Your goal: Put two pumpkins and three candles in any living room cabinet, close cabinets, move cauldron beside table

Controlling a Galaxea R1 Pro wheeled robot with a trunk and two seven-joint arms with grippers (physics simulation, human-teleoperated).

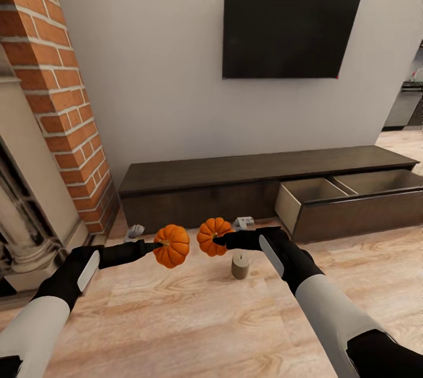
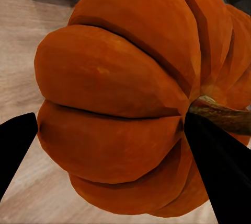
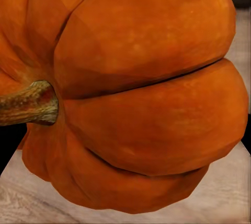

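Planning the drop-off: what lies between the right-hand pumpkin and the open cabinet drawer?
In the head view, bare wooden floor separates the right gripper's pumpkin from the open drawer; the candle stands nearer, off that line.

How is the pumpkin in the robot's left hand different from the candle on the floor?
The pumpkin is bright orange, round and ribbed; the candle is a plain beige cylinder. The pumpkin is held up in the left gripper, while the candle stands upright on the wooden floor. Both are small and outside the cabinet.

Two pumpkins sit side by side above the floor (image 1: 176, 319): the left pumpkin (image 1: 171, 246) and the right pumpkin (image 1: 214, 236). A candle (image 1: 239, 265) stands on the floor just right of them. Behind runs the cabinet (image 1: 200, 187), its right drawer (image 1: 329, 193) pulled out, a television (image 1: 289, 28) on the wall above.
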